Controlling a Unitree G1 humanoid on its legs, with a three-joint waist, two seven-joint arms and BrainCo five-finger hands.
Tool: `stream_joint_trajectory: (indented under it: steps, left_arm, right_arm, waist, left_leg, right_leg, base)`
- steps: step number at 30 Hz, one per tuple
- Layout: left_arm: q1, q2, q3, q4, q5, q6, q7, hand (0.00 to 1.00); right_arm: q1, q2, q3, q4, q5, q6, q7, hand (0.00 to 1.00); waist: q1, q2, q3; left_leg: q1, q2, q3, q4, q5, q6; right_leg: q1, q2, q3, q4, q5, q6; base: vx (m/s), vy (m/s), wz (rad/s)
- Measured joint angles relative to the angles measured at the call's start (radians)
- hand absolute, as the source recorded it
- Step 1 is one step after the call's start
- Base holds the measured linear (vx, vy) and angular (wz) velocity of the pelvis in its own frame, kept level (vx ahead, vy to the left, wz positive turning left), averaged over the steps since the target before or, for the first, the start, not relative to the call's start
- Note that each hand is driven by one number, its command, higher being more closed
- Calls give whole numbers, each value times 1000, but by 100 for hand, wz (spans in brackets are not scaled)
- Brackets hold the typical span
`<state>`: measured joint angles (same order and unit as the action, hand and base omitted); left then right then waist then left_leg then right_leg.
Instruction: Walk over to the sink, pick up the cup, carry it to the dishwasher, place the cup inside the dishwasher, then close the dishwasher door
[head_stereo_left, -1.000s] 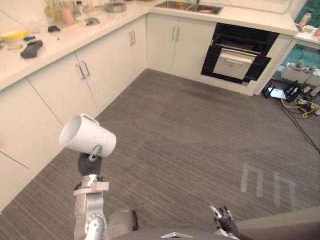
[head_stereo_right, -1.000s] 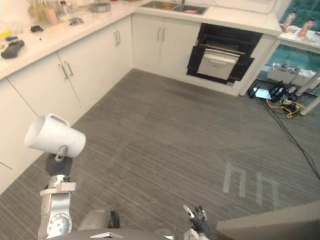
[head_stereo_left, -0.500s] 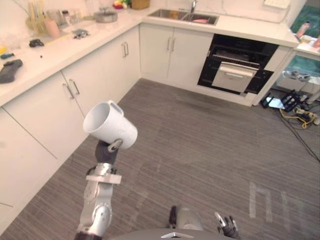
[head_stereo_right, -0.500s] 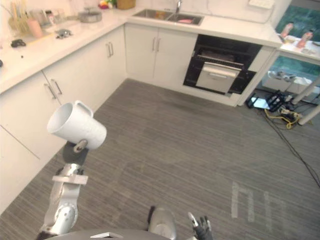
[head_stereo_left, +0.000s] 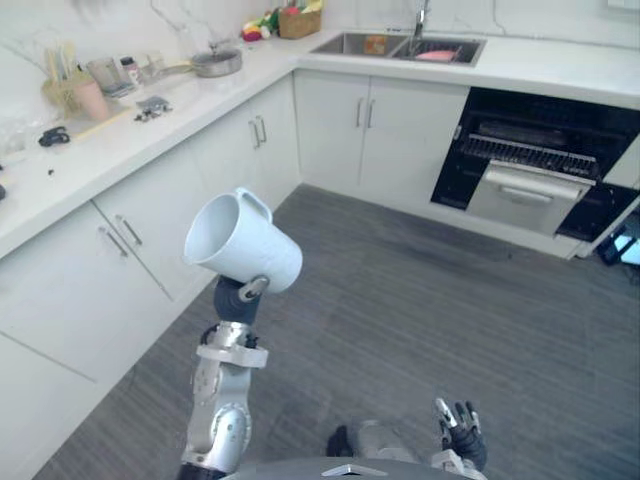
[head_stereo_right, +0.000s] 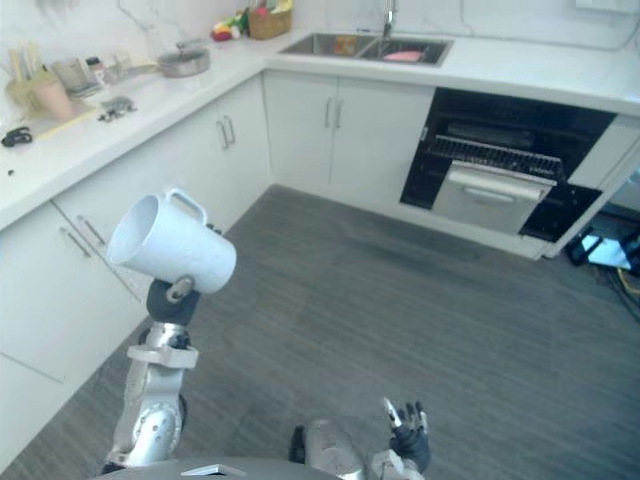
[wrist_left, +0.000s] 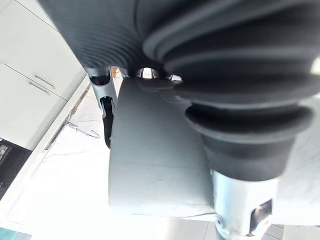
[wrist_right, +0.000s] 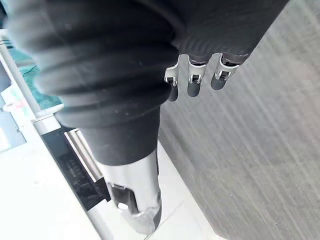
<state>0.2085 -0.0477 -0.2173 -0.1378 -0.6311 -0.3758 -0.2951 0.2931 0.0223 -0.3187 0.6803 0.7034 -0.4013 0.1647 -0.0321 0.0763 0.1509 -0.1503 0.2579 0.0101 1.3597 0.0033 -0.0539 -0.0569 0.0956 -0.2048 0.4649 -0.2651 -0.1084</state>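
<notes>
We have the white cup in our left hand. The fingers are curled round the cup from below, so it sits on top of the hand. The cup leans over, with its open mouth to our left and its handle on top. It is up in the air over the grey floor, near the white cupboards on our left.

Our right hand hangs low by our side with its fingers loose and holds nothing.

The sink is in the counter at the far end of the room. The dishwasher is the dark box under the counter, just to the right of the sink. Its door hangs partly open. The cup is well apart from it, so we think the job now is the walk across the floor.

To do this well, we should hold the cup tight and not let it tip more, or it could slip out. We should take steady steps and turn a little to the right, so the dishwasher sits right in front of us. We should stay clear of the cupboards so the cup does not bump them. We should stop before we reach the open door, then reach in with the cup.
</notes>
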Motion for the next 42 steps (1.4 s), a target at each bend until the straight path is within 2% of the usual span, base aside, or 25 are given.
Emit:
stream_joint_trajectory:
  steps: [1,3,4,5,6,7,8,10,11,14,16,17,18,20,21,23,26,28,29,30,34,37,39,40,42]
  left_arm:
    - [6,2,2,-10,-1,-5,-3,100]
    - [5,14,10,-9,-3,-4,-13,100]
    - [5,27,14,-7,-5,2,-15,100]
    - [5,34,15,-6,-5,5,-15,100]
    - [7,43,10,-5,-4,6,-14,100]
    - [9,46,7,-1,-1,6,-11,100]
    - [11,47,4,4,3,3,-9,100]
    - [14,54,-5,17,10,-2,-2,100]
    - [6,66,-11,37,9,-11,-6,100]
    - [4,87,-19,45,27,-20,-18,100]
    - [4,108,-16,51,27,-20,-21,100]
    - [-1,124,-17,50,28,-20,-30,100]
    - [0,142,-21,47,32,-17,-36,100]
    - [1,143,-21,40,59,-17,-33,100]
    - [1,144,-25,38,100,-17,-9,100]
    - [-2,149,-28,24,125,-17,13,100]
    - [0,149,-31,-15,126,-15,16,100]
    - [10,151,-31,-17,124,-15,1,100]
    - [16,150,-34,-22,124,-15,-4,100]
    - [19,139,-53,-14,124,-15,-11,100]
    - [8,120,-88,-53,131,-20,-20,100]
    - [5,103,-101,-84,136,-21,-17,100]
    - [27,84,-107,-92,136,-21,-18,100]
    - [41,72,-107,-93,136,-21,-18,100]
    - [76,67,-107,-91,139,-21,-18,100]
  right_arm:
    - [-9,-11,-2,0,8,-11,1,0]
    - [-33,-27,-6,-1,17,-12,1,0]
    - [-71,-44,-6,-1,17,-13,1,0]
    - [-85,-51,-7,1,17,-13,0,0]
    - [-112,-62,-6,4,16,-15,-2,0]
    - [-140,-74,1,4,15,-20,-3,0]
    - [-146,-74,3,1,13,-27,-5,0]
    - [-137,-65,32,-40,-1,-51,-38,0]
    - [-134,-47,42,-39,-20,-59,-80,0]
    - [-139,-23,37,-39,-52,-63,-159,0]
    - [-140,-21,23,-39,-58,-93,-185,0]
    - [-145,-18,19,-39,-68,-111,-208,0]
    - [-145,-17,13,-40,-79,-121,-219,0]
    - [-153,-23,11,-54,-84,-124,-220,0]
    - [-147,-22,28,-108,-83,-124,-220,0]
    - [-136,-10,63,-201,-90,-128,-233,0]
    - [-88,26,92,-337,-136,-139,-239,0]
    - [-50,24,113,-418,-144,-148,-240,0]
    - [-30,24,124,-464,-144,-157,-242,0]
    - [-23,14,132,-512,-145,-171,-250,0]
    - [-21,25,177,-646,-164,-189,-290,0]
    - [-22,26,200,-736,-199,-192,-319,0]
    - [11,27,197,-810,-201,-194,-321,0]
    - [20,26,196,-836,-203,-199,-321,0]
    - [20,25,195,-844,-213,-212,-321,0]
  waist:
    - [31,-7,-4]
    - [48,-11,-6]
    - [46,-17,-7]
    - [42,-19,-8]
    - [42,-21,-9]
    - [48,-22,-10]
    - [52,-23,-12]
    - [62,-39,-19]
    - [49,-74,-28]
    - [43,-106,-38]
    - [45,-121,-43]
    - [48,-151,-41]
    - [36,-151,-37]
    - [32,-139,-36]
    - [11,-101,-34]
    - [-9,-75,-29]
    - [-4,-95,-28]
    - [-2,-98,-28]
    - [-9,-119,-34]
    - [-10,-68,-24]
    - [-6,-64,-15]
    - [-2,-57,-15]
    - [8,-42,-16]
    - [6,-31,-20]
    - [13,-39,-18]
  left_leg:
    - [-91,4,53,-71,-89,22]
    - [-137,4,99,-225,-160,17]
    - [-139,-23,148,-512,-211,5]
    - [-119,-50,148,-665,-207,0]
    - [-73,-114,95,-971,-154,-15]
    - [-56,-162,31,-1137,-54,-22]
    - [-52,-176,13,-1169,-18,-27]
    - [-54,-210,-1,-1144,71,-10]
    - [-65,-243,24,-1056,16,18]
    - [-82,-245,61,-854,-157,48]
    - [-8,-258,88,-855,-250,64]
    - [52,-288,109,-872,-280,80]
    - [112,-307,119,-907,-300,96]
    - [189,-299,129,-937,-325,105]
    - [255,-265,128,-990,-331,102]
    - [330,-230,128,-1063,-328,96]
    - [433,-198,129,-1101,-341,83]
    - [482,-178,123,-1090,-368,71]
    - [499,-179,112,-1070,-393,47]
    - [509,-142,91,-1018,-418,51]
    - [521,-134,92,-954,-353,47]
    - [456,-89,96,-710,-242,59]
    - [257,-15,59,-354,48,-27]
    - [169,6,57,-219,4,-13]
    - [50,9,79,-120,-98,15]
  right_leg:
    - [63,12,17,-69,9,16]
    - [106,22,43,-115,16,18]
    - [152,28,85,-161,23,9]
    - [171,25,102,-173,21,12]
    - [198,18,150,-191,11,30]
    - [218,8,207,-199,-5,50]
    - [227,2,234,-200,-14,61]
    - [260,-27,292,-190,-73,67]
    - [269,-72,307,-157,-104,96]
    - [262,-93,298,-24,-100,107]
    - [196,-127,240,208,-60,175]
    - [101,-198,179,435,42,179]
    - [13,-285,105,624,170,101]
    - [-88,-341,50,771,125,25]
    - [-167,-329,25,770,67,49]
    - [-229,-292,-24,625,25,109]
    - [-254,-251,-146,262,30,99]
    - [-256,-192,-150,6,137,95]
    - [-240,-179,-128,-75,289,69]
    - [-222,-142,-141,-29,250,-5]
    - [-242,-148,-133,124,104,-12]
    - [-185,-122,-154,147,-7,-2]
    - [-84,-93,-194,73,-34,5]
    - [-54,-75,-189,46,-35,2]
    - [17,-53,-162,-17,-36,-2]
  base:
    - [544,-145,-55]
    - [421,-61,-61]
    - [388,-1,-58]
    - [612,69,-84]
    - [613,146,-103]
    - [619,176,-118]
    - [515,211,-123]
    - [501,221,-77]
    - [584,229,-27]
    - [543,212,-22]
    - [465,199,-33]
    - [413,175,-29]
    - [401,156,-29]
    - [457,135,-23]
    - [494,127,-14]
    - [439,51,1]
    - [591,-72,-5]
    - [562,-144,1]
    - [519,-153,14]
    - [569,-179,-2]
    - [372,-151,-9]
    - [330,-156,-8]
    - [352,-48,-5]
    - [382,-48,-12]
    - [318,-62,-38]
